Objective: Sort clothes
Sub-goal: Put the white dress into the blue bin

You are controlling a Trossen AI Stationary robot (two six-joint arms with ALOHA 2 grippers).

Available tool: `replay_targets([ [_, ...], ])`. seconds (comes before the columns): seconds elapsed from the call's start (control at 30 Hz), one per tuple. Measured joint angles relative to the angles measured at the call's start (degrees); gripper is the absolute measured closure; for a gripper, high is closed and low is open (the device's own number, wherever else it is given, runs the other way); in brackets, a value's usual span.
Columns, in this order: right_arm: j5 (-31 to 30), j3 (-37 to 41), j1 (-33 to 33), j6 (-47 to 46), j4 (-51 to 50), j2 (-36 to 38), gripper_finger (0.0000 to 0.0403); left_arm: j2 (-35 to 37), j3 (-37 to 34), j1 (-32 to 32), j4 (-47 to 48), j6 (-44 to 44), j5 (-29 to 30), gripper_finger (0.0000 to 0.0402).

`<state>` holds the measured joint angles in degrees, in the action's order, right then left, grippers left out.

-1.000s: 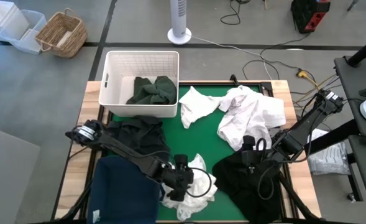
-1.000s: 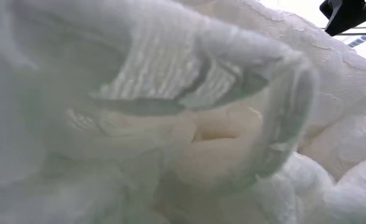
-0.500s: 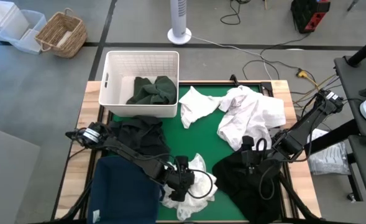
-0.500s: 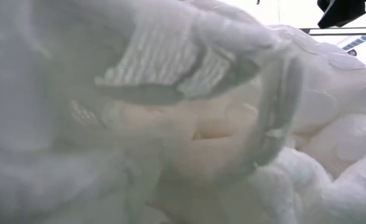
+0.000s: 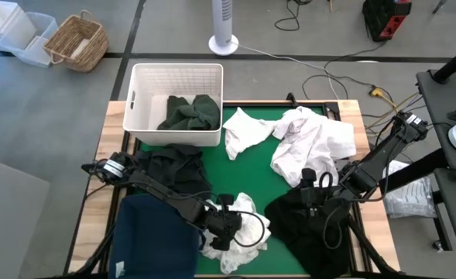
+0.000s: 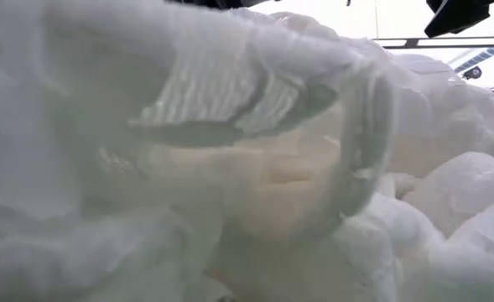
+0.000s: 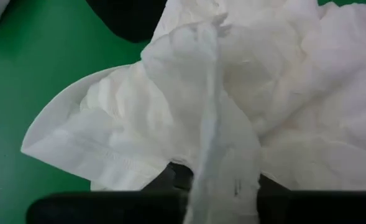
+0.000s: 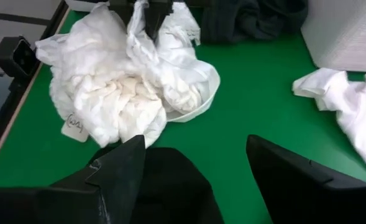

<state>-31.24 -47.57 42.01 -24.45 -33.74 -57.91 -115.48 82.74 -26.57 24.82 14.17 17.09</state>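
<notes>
A crumpled white garment (image 5: 249, 232) lies on the green table (image 5: 251, 167) near its front edge and fills the low view (image 6: 230, 168). My left gripper (image 5: 224, 223) is over its left part, shut on its cloth. A black garment (image 5: 313, 229) lies at the near right. My right gripper (image 5: 318, 198) hangs above that garment's far part, open, its fingers (image 8: 117, 168) on either side of the black cloth (image 8: 170, 180) without touching it. Two more white garments (image 5: 313, 143) (image 5: 243, 132) lie farther back. A dark green one (image 5: 189, 115) lies in the white basket (image 5: 177, 77). My left gripper pinches a raised fold of the white garment (image 7: 217, 158) between its two fingers (image 7: 170, 177). The fingers come from above, pointing down. The fold stands up as a narrow ridge into the gripper (image 8: 146, 18), and the rest of the garment lies slack on the table.
A navy bin (image 5: 154, 240) stands at the near left, beside my left arm. A dark garment (image 5: 169, 167) lies between it and the basket. Bare green table shows in the middle (image 8: 257, 99). Cables and a fan stand on the floor beyond the far edge.
In the low view the white garment's folds have drawn in and shifted slightly, baring more of the room at the upper right. Both arms have stayed nearly where they were.
</notes>
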Motion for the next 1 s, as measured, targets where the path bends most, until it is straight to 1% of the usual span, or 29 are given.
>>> replay_targets([
  [0.17,-1.91,0.00,-0.01,1.13,0.02,0.02,0.0125,2.60,-0.07,-0.45,-0.07,-0.07,-0.06,0.0398],
  [0.5,-9.22,0.00,0.01,2.21,0.17,0.04,0.0147,11.16,0.81,-2.83,-2.06,-2.82,0.43,0.0400],
  [0.67,-12.24,0.01,0.01,2.33,0.21,0.04,0.0156,15.34,0.81,-4.89,-5.99,-8.89,2.11,0.0401],
  [0.87,-14.91,0.02,0.01,1.97,0.48,0.05,0.0171,20.72,0.85,-7.63,-12.23,-17.87,7.45,0.0401],
  [1.0,-15.55,0.02,0.01,2.56,1.42,0.07,0.0181,24.55,0.87,-8.02,-14.37,-19.47,8.95,0.0401],
])
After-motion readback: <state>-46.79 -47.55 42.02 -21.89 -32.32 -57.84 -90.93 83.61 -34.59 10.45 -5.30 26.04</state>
